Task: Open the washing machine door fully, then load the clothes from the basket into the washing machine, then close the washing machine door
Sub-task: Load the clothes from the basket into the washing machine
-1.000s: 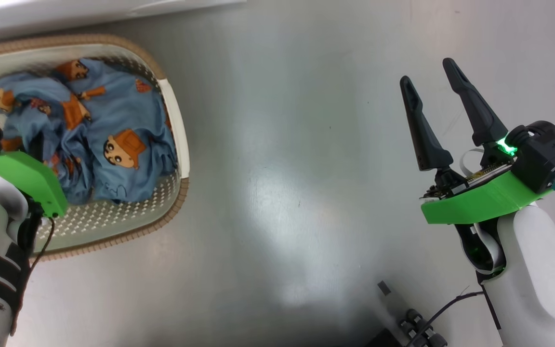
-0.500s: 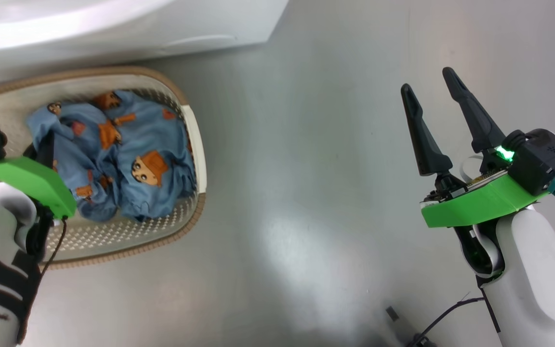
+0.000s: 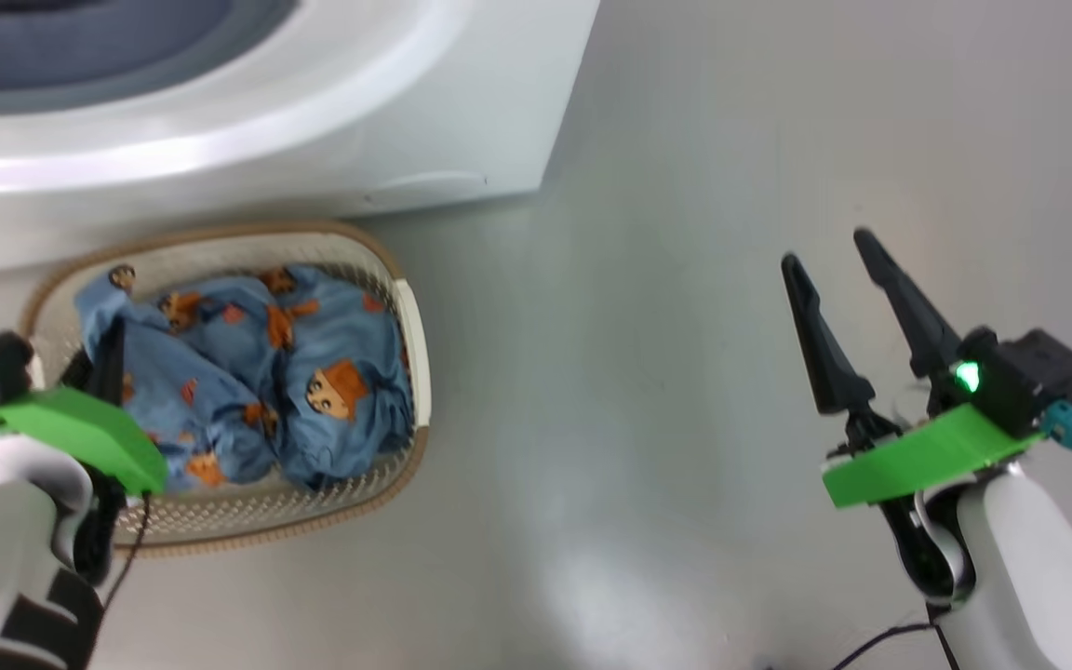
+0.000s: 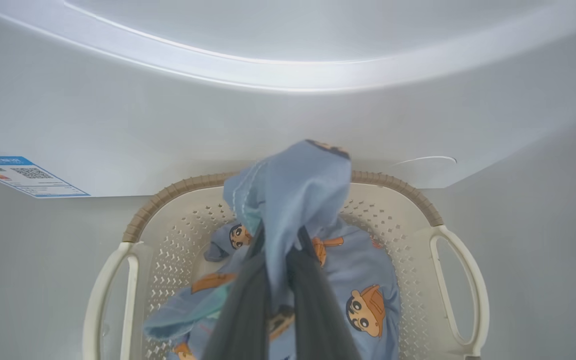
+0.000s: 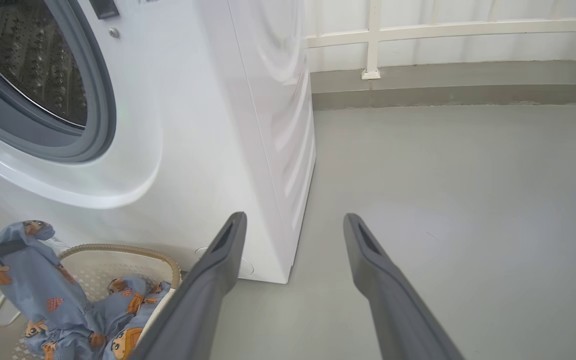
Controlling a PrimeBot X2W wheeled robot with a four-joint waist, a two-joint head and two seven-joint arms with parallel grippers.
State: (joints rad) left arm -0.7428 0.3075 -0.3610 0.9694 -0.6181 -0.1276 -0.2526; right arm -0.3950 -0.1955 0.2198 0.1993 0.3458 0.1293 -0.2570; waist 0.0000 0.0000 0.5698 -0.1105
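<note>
1. Blue cloth first: your left gripper is clamped on a fold of the clothes, held just above the basket. The rest of the bundle lies inside it.
2. Your basket sits on the floor, its far rim against the bottom edge of the washer front.
3. With the drum mouth uncovered, you can likely count the door-opening step as done.
4. Your right gripper hangs over bare floor, fingers apart and empty.
5. You have yet to load: the visible part of the drum looks empty. After loading, shut the door.
</note>
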